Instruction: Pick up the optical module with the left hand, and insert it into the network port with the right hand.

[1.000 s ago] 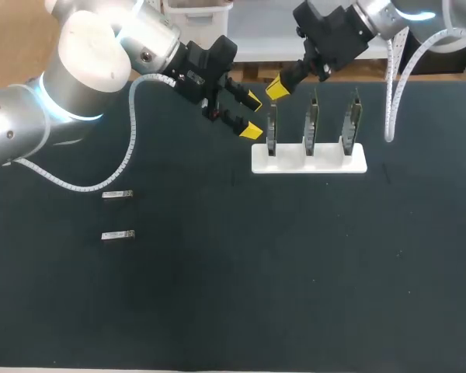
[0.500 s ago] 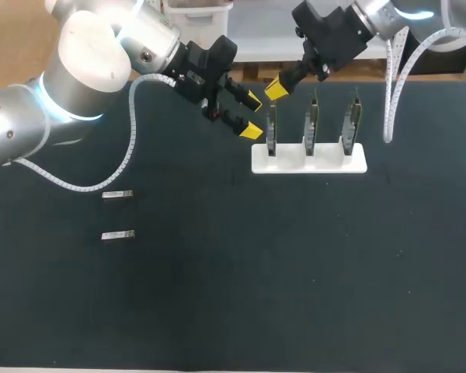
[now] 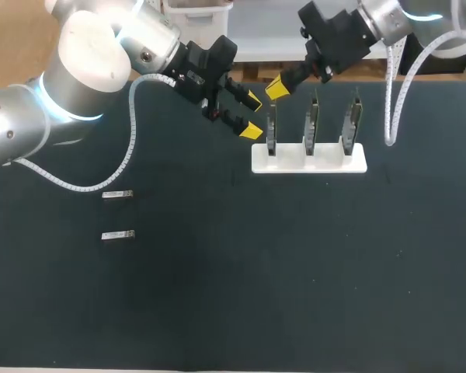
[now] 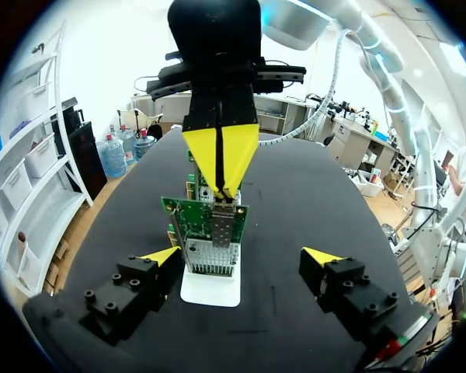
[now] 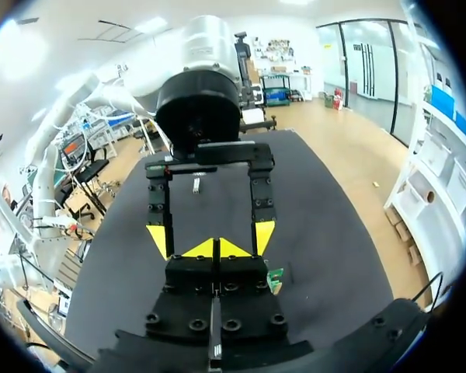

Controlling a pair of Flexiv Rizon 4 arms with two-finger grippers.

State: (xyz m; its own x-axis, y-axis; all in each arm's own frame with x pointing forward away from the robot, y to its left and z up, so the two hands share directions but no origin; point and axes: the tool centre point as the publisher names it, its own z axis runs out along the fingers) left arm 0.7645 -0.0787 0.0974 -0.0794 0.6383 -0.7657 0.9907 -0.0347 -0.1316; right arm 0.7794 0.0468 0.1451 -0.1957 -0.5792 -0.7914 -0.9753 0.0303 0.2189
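The black table (image 3: 233,311) fills the head view. The left arm (image 3: 85,70) comes in from 10 o'clock and the right arm (image 3: 388,15) from 1 o'clock. Both end near the white stand (image 3: 330,163), which sits at about 1 o'clock from the table's middle and holds three upright boards. The left gripper (image 3: 250,115) hovers just beside the board nearest it (image 3: 271,128), at that board's 9 o'clock. Its fingers are spread wide and hold nothing. The right gripper (image 3: 277,88) is at the board's 12 o'clock with its tips pressed together, and nothing shows between them.

The two modules, one (image 3: 117,194) just above the other (image 3: 117,235), lie flat at 9 o'clock on the table, well apart from both grippers.

Each module looks like a small, stiff metal bar that is probably light and smooth-sided, so it could slip or swivel in a loose pinch. The best hold is likely across the two long sides near the middle, leaving the plug end free. The boards look thin, so an off-line push could tilt the stand.
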